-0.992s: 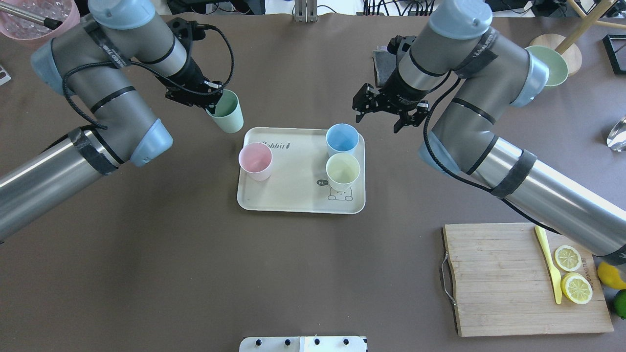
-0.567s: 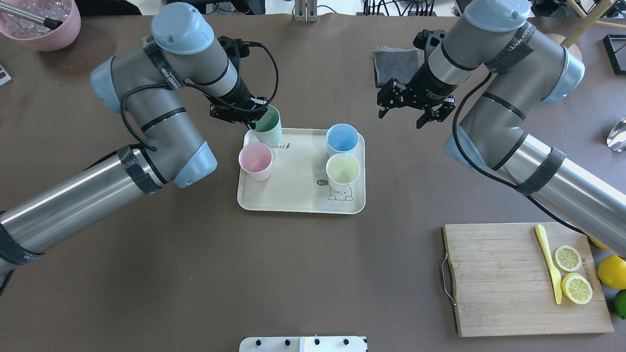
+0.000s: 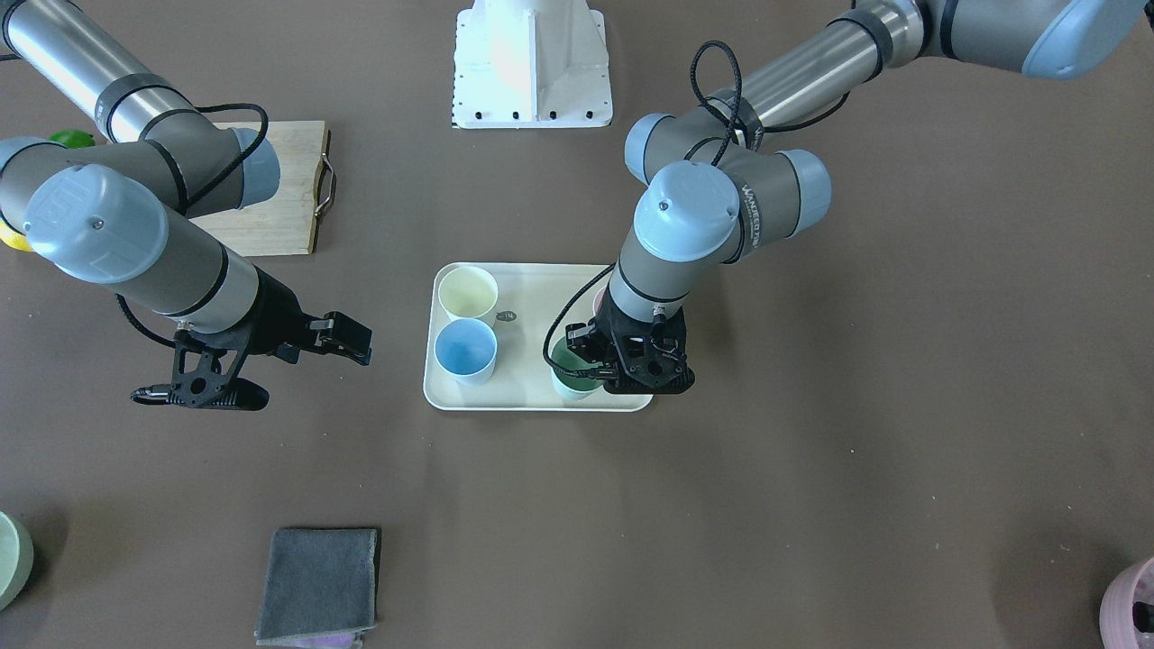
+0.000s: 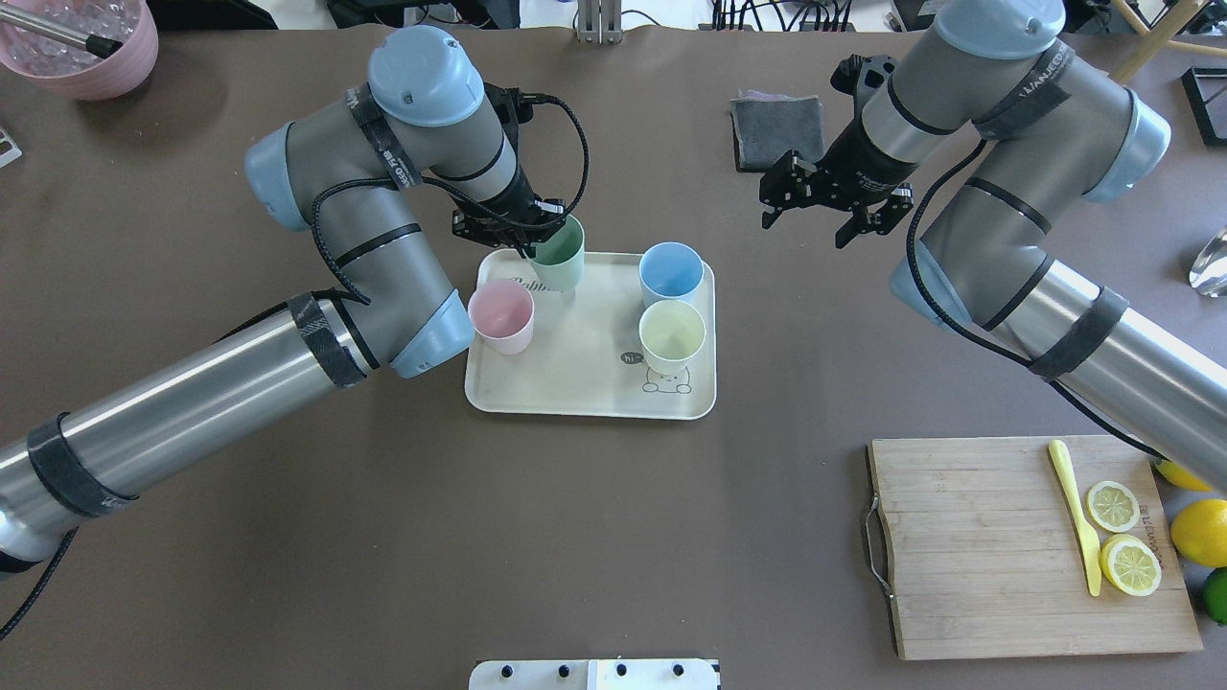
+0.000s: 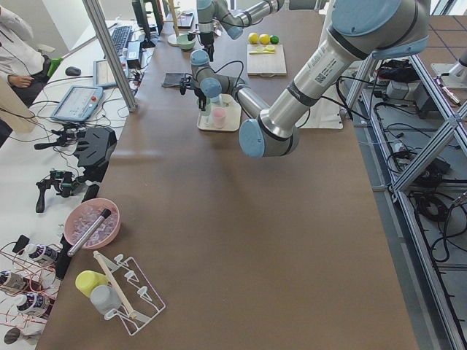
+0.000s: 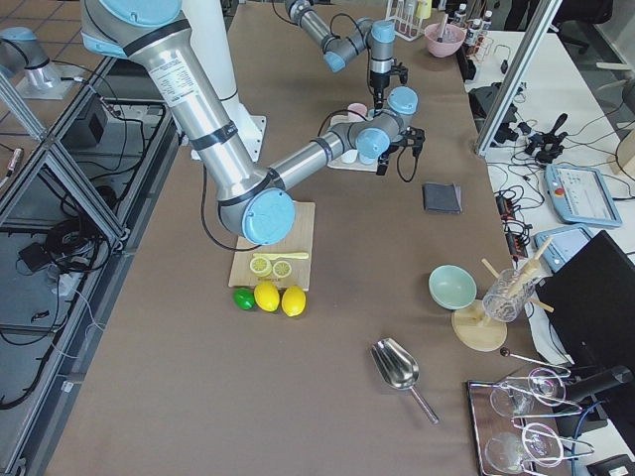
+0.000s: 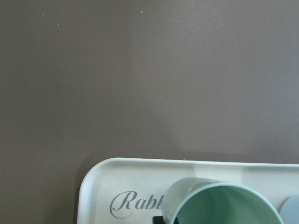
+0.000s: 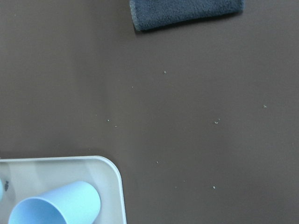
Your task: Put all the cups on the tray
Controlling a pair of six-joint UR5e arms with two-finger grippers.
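The cream tray (image 4: 590,398) holds the pink cup (image 4: 500,314), the light blue cup (image 4: 671,270) and the pale yellow cup (image 4: 672,335), all upright. My left gripper (image 4: 533,241) is shut on the mint green cup (image 4: 560,253) and holds it, slightly tilted, over the tray's far left corner. I cannot tell whether its base touches the tray. The left wrist view shows this cup (image 7: 219,203) above the "Rabbit" script. My right gripper (image 4: 832,209) is open and empty, beyond the tray's far right corner. In the front-facing view the pink cup is mostly hidden behind my left arm.
A grey cloth (image 4: 776,129) lies beyond the tray near my right gripper. A wooden cutting board (image 4: 997,556) with lemon slices and a yellow knife is at the near right. A mauve-pink pot (image 4: 81,48) stands far left. A pale green bowl (image 3: 11,559) sits far right.
My left arm has carried the mint green cup rightward from beside the tray to over its far left corner. My right arm has drawn back to the right, away from the tray.
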